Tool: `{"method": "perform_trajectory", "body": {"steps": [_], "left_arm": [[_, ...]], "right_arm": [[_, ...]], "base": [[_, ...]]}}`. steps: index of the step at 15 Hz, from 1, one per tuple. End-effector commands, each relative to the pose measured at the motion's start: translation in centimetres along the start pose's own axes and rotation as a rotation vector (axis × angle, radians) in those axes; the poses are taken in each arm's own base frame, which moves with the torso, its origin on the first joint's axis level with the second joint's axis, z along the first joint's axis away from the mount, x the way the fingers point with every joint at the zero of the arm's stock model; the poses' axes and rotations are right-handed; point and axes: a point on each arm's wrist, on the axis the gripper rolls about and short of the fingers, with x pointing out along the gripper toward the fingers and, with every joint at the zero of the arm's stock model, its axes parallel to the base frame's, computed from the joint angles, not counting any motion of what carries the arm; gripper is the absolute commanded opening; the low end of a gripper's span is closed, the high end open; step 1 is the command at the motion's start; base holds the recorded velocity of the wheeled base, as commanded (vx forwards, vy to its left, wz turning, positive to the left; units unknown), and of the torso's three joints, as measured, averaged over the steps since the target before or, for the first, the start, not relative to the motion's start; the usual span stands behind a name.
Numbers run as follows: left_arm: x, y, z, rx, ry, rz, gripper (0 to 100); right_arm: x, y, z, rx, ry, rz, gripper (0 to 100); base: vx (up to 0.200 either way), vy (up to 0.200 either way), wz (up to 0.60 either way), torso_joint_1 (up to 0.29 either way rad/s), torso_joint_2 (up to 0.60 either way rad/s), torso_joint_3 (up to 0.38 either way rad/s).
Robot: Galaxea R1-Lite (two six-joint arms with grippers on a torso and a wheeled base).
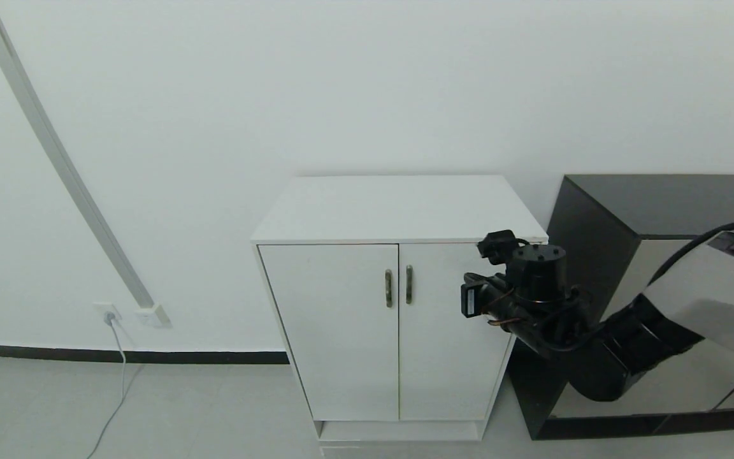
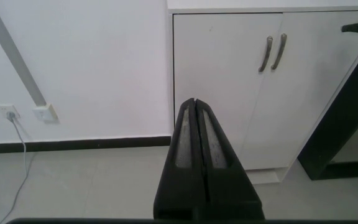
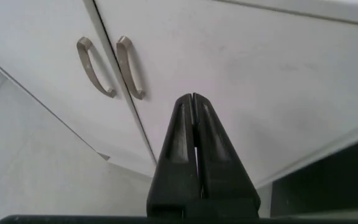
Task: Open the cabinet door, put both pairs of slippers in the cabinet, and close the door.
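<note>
head view: a white cabinet [image 1: 392, 210] stands against the wall with its left door [image 1: 329, 331] and right door [image 1: 450, 357] both shut, and 2 vertical metal handles [image 1: 388, 288] sit side by side at the middle seam. the right arm [image 1: 532, 299] is raised in front of the right door's outer edge, and a glossy black unit [image 1: 590, 255] stands just beside the cabinet. a wall socket [image 1: 107, 313] with a cable [image 1: 118, 382] is low on the wall. left wrist view: the left gripper [image 2: 195, 101] is clenched on nothing, over the floor [image 2: 92, 180] and well apart from the cabinet. right wrist view: the right gripper [image 3: 193, 98] is also pressed together and empty, close before the right door, near its handle without touching it.
</note>
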Motion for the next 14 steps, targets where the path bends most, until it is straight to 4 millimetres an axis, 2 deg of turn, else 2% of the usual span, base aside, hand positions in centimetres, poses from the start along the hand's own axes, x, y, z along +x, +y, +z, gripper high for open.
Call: {"method": "perform_trajectory", "body": {"steps": [1, 7, 8, 9, 14], "left_arm": [[0.0, 0.0, 0.0, -0.001, 0.001, 0.0, 0], [0.0, 0.0, 0.0, -0.001, 0.001, 0.0, 0], [0.0, 0.0, 0.0, -0.001, 0.001, 0.0, 0], [0.0, 0.0, 0.0, -0.001, 0.001, 0.001, 0], [0.0, 0.0, 0.0, -0.001, 0.001, 0.0, 0]], "right_arm": [[-3.3, -1.9, 2.2, 0.018, -0.047, -0.031, 0], [-9.1, -7.5, 4.2, 0.047, -0.095, -0.174, 0], [-9.8, -8.0, 4.2, 0.048, -0.094, -0.187, 0], [-11.4, -9.2, 4.0, 0.054, -0.091, -0.228, 0], [-16.3, -13.8, 2.4, 0.08, -0.056, -0.423, 0]], "base": [[0.0, 0.0, 0.0, 0.0, 0.0, 0.0], [0.0, 0.0, 0.0, 0.0, 0.0, 0.0], [0.0, 0.0, 0.0, 0.0, 0.0, 0.0], [0.0, 0.0, 0.0, 0.0, 0.0, 0.0], [0.0, 0.0, 0.0, 0.0, 0.0, 0.0]]}}
